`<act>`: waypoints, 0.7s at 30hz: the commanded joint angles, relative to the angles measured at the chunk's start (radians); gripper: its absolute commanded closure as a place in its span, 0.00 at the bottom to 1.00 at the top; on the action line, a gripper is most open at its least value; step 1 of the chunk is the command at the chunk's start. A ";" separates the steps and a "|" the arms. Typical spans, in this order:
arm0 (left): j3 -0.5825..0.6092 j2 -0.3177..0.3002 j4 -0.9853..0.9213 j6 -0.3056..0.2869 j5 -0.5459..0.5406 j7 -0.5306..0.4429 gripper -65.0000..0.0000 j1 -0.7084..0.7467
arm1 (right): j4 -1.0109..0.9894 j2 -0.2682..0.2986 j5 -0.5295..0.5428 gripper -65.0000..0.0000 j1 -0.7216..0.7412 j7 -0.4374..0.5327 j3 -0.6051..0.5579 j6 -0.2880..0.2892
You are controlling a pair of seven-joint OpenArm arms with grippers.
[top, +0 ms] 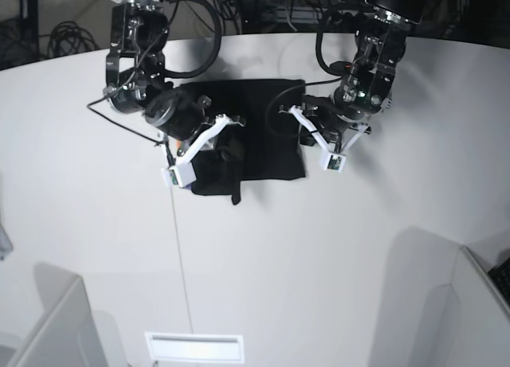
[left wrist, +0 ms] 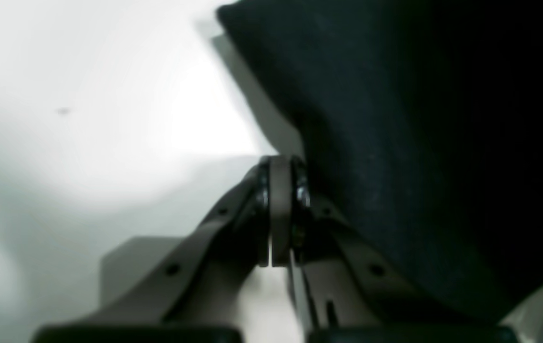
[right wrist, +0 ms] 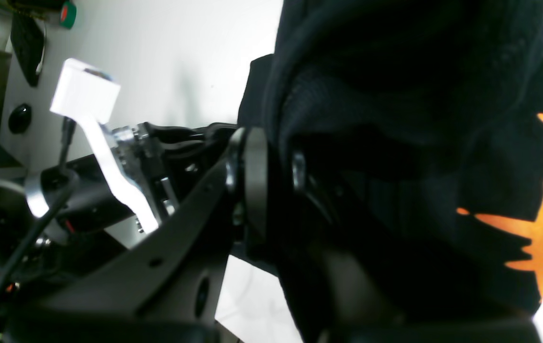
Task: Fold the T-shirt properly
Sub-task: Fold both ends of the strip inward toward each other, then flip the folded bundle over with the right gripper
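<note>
One black T-shirt [top: 255,128] on white table [top: 319,247]; right gripper [right wrist: 271,176] clamping its cloth, left gripper [left wrist: 281,209] clenched beside shirt edge

White table [top: 319,247], black T-shirt [top: 263,136] lying on it

A broad white desk [top: 263,247] fills the frame; dark cables [top: 68,37] tangle at upper left, pale grey panels [top: 56,319] stand bottom left.
</note>
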 commanded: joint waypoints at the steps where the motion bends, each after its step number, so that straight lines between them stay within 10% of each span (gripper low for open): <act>1: -0.003 -0.015 0.029 -0.004 -0.004 -0.008 1.00 0.008 | 0.018 -0.004 0.025 1.00 0.010 0.019 -0.001 0.008; 21: -0.403 -0.019 0.310 -0.028 -0.028 -0.008 1.00 0.319 | -0.059 -0.033 0.028 1.00 0.009 0.032 -0.001 0.002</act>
